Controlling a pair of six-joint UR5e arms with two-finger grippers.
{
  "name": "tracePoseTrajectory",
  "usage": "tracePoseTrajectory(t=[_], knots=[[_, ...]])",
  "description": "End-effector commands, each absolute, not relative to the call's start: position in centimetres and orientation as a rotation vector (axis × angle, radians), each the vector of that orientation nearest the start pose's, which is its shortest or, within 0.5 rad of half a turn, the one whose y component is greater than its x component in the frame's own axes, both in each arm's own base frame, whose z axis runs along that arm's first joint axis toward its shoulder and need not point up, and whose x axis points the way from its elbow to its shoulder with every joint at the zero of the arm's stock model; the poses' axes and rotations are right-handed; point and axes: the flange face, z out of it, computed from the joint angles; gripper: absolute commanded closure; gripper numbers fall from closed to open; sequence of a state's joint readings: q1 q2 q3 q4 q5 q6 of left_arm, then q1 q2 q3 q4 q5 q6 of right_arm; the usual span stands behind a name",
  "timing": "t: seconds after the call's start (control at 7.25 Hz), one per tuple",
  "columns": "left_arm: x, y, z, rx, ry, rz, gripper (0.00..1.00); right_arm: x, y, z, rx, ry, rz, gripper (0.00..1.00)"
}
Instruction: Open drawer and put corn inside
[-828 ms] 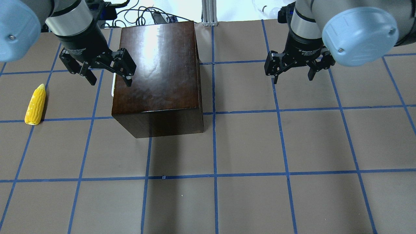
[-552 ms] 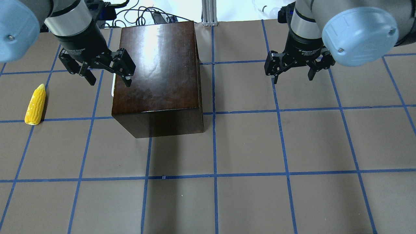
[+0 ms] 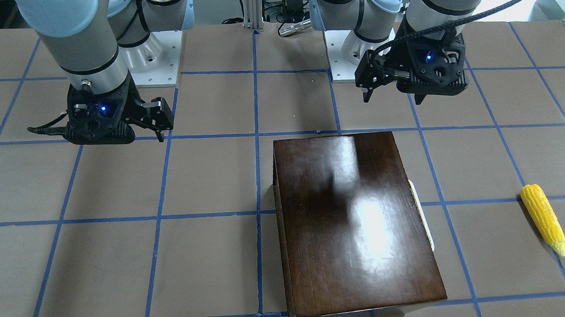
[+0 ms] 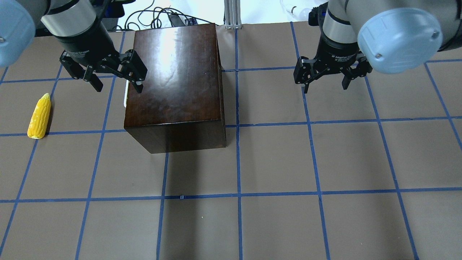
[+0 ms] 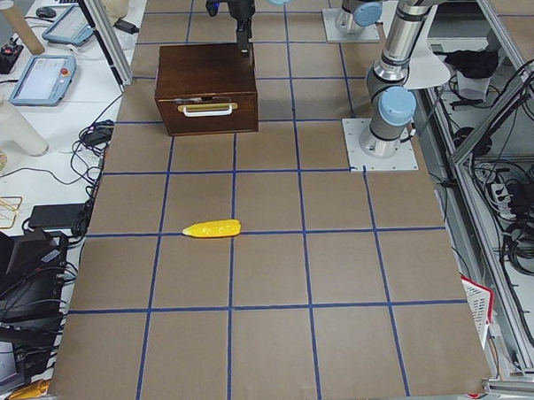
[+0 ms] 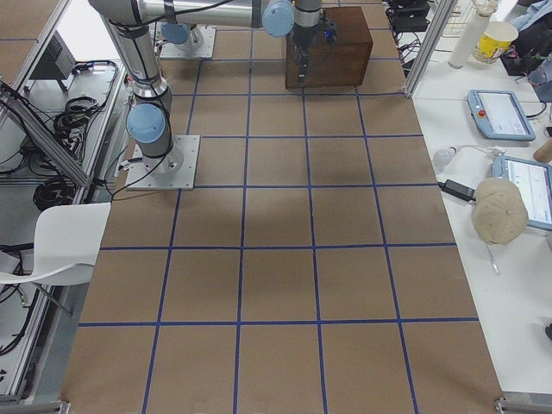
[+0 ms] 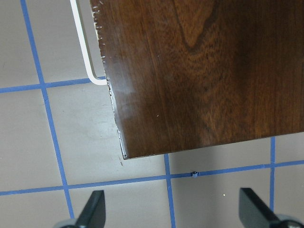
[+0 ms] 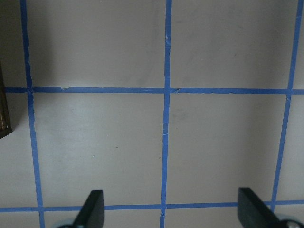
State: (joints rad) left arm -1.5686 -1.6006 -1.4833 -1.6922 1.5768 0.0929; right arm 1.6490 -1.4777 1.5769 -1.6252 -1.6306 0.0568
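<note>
The dark glossy wooden box (image 4: pixel 175 83) stands on the table, its drawer shut; the whitish handle (image 4: pixel 125 94) shows along its left side, also in the exterior left view (image 5: pixel 207 107) and the left wrist view (image 7: pixel 84 47). The yellow corn (image 4: pixel 39 116) lies on the table left of the box, also seen in the front-facing view (image 3: pixel 543 219). My left gripper (image 4: pixel 117 82) is open and empty, above the box's back left corner near the handle. My right gripper (image 4: pixel 326 82) is open and empty, hovering over bare table right of the box.
The table is brown with a blue tape grid. Cables and an aluminium post (image 4: pixel 232 14) lie behind the box. Tablets and cups sit on side tables (image 5: pixel 40 77) beyond the table's edge.
My left gripper has moved up a little, staying open. The right arm, box and corn have not moved.
</note>
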Motion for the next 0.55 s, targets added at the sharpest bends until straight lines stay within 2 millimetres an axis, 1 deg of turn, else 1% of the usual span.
tracePoseTrajectory(t=[0.0, 0.14, 0.28, 0.41], knots=[[-13.06, -49.71, 50.47, 0.14, 3.128, 0.097, 0.0, 16.8, -51.34, 44.27, -0.037, 3.203, 0.067, 0.0], [-13.06, -49.56, 50.46, 0.14, 3.128, 0.109, 0.0, 16.8, -51.32, 44.36, -0.036, 3.203, 0.062, 0.0], [-13.2, -50.24, 49.97, 0.121, 3.143, 0.106, 0.0, 16.8, -51.3, 44.35, -0.037, 3.203, 0.065, 0.0], [-13.12, -50.36, 49.58, 0.128, 3.134, 0.111, 0.0, 16.8, -51.34, 44.27, -0.037, 3.203, 0.067, 0.0]])
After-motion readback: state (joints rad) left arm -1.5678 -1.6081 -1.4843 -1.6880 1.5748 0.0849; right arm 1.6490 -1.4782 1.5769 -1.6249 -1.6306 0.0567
